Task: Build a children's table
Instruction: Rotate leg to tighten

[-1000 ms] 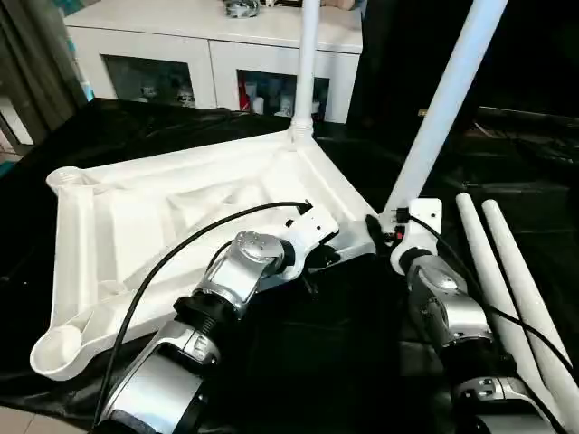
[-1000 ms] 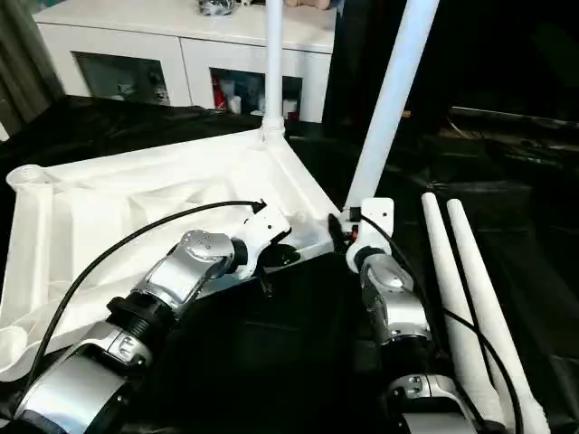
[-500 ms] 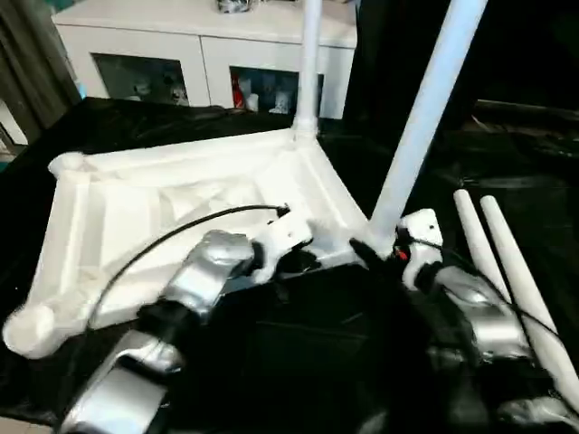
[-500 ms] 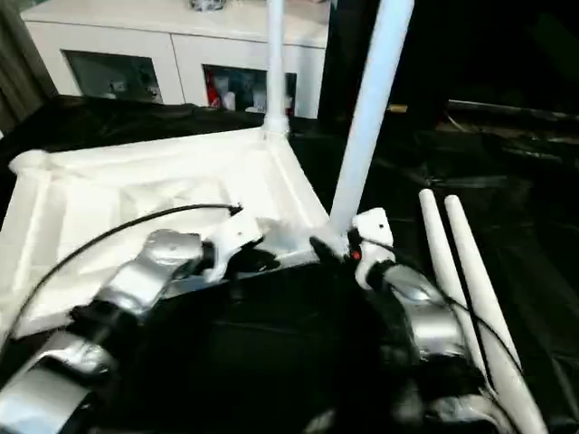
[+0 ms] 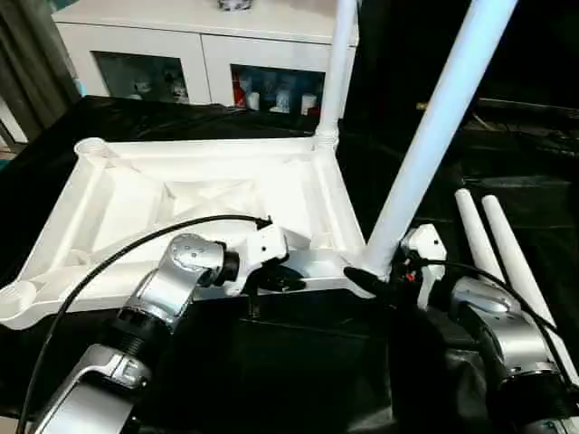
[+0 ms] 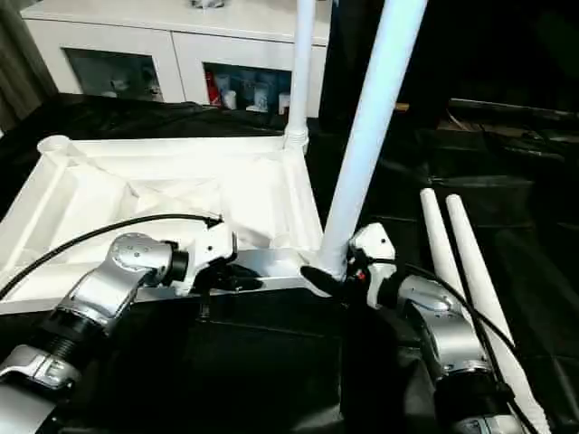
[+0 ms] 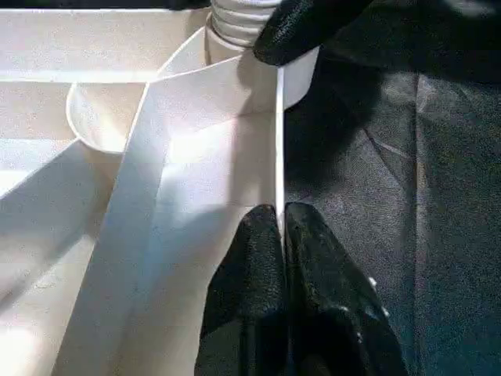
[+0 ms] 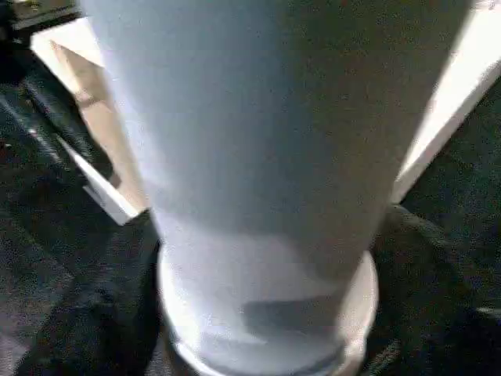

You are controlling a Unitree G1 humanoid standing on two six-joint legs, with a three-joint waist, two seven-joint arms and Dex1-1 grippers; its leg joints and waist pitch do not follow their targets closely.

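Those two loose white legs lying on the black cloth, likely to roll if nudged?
Probably yes. The two loose legs are smooth round tubes lying flat on the black cloth, so a sideways push would likely roll them. They taper, so they may curve rather than roll straight. They look hollow, stiff plastic, probably light for their length; the cloth may damp rolling a little.

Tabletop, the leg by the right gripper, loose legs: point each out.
Tabletop [image 5: 194, 194], left eye view, ribbed underside.
Leg by the right gripper [image 5: 434, 127], left eye view, mid shaft.
Loose legs [image 6: 452, 262], right eye view, shaft of one.
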